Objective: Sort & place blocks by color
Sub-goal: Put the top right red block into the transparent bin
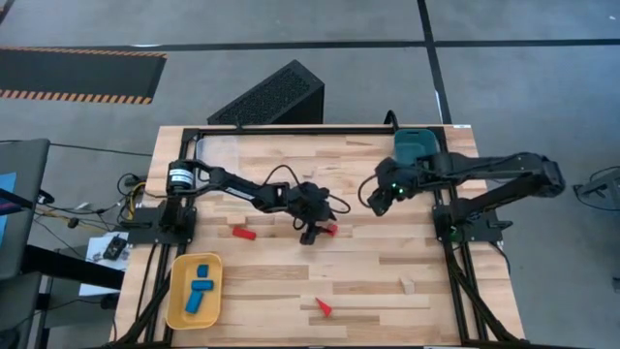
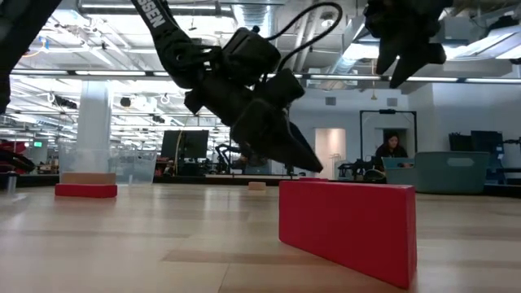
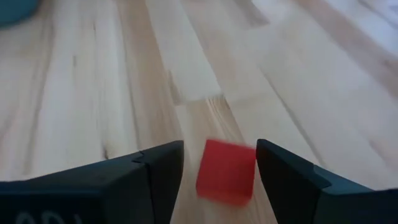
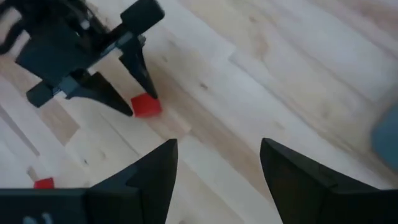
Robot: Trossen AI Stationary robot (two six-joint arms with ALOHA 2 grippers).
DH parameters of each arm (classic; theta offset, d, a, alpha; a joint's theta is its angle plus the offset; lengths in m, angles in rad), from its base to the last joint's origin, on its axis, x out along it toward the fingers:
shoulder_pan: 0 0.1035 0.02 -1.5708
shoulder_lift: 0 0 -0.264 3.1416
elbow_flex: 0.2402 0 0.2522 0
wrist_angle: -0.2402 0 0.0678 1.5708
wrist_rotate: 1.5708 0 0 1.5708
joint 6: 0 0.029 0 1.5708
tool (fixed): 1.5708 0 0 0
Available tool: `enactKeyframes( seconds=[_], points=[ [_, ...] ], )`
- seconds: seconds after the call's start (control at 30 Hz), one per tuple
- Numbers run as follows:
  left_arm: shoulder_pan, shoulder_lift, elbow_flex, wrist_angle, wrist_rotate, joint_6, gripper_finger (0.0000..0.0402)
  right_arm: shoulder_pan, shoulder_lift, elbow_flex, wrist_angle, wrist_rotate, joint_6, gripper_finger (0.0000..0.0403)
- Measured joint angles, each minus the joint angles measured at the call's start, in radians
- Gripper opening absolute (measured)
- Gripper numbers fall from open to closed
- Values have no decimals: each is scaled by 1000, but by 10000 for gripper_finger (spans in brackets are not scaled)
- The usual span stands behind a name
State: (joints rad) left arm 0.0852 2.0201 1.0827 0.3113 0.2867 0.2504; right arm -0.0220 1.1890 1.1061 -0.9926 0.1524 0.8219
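Note:
My left gripper (image 1: 316,231) is open and low over the table's middle. Its fingers stand on either side of a small red cube (image 3: 226,174), which lies on the wood; the right wrist view shows the same cube (image 4: 147,107). Whether a finger touches it, I cannot tell. A flat red block (image 1: 243,233) lies to its left, a red wedge (image 1: 325,306) and a pale wood block (image 1: 408,285) nearer the near edge. Blue blocks (image 1: 199,288) lie in the yellow tray (image 1: 177,308). My right gripper (image 1: 377,201) hangs open above the table, right of the cube.
A teal tray (image 1: 417,145) sits at the far right corner, and a clear tray (image 1: 221,151) at the far left. A black perforated box (image 1: 271,97) stands beyond the far edge. In the low view the wedge (image 2: 346,224) fills the foreground. Bare wood lies between the blocks.

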Motion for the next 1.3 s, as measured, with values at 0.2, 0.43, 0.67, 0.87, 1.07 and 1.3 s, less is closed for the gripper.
enactKeyframes(
  seconds=[0.2,0.43,0.67,0.87,1.07,1.3],
  points=[
    [-2,45,3,-10,33,11,193,54,10,0,-4,1,49,255],
    [0,44,2,-37,-78,18,184,96,7,0,-25,4,89,255],
    [-3,44,2,-21,-82,-61,113,107,7,0,-25,6,89,255],
    [-2,-9,1,-75,-134,-238,106,107,7,0,-24,12,77,255],
    [41,-200,3,-374,-290,-445,126,105,7,0,-23,18,40,255],
    [155,-469,2,-840,-471,-492,108,74,7,0,-13,40,8,255]
  ],
)
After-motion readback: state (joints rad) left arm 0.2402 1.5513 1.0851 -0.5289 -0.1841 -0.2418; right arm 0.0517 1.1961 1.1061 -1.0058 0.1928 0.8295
